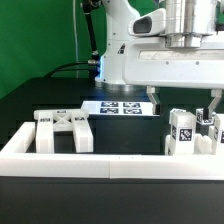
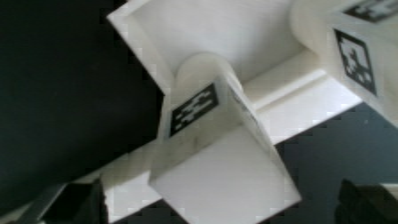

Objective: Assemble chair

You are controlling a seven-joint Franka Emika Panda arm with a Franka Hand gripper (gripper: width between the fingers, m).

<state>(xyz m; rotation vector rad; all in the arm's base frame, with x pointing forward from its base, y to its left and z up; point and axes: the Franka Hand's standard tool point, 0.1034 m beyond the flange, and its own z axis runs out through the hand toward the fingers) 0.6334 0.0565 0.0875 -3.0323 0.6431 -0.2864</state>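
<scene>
The chair's white parts lie apart on the black table. A cross-braced frame (image 1: 65, 130) stands at the exterior view's left. At the right stand a tagged square post (image 1: 182, 133) and further white pieces (image 1: 207, 135). My gripper (image 1: 185, 108) hangs open just above that right group. In the wrist view a white tagged piece (image 2: 210, 125) lies between my fingers (image 2: 63, 205), with a dark gap on each side, so my gripper (image 2: 217, 205) touches nothing. Another tagged part (image 2: 356, 55) and a flat white panel (image 2: 169, 40) lie beyond it.
A long low white border wall (image 1: 110, 160) runs along the front of the parts. The marker board (image 1: 122, 106) lies flat behind them, near the arm's white base (image 1: 125, 55). A dark cable (image 1: 70, 68) trails across the table at the back left.
</scene>
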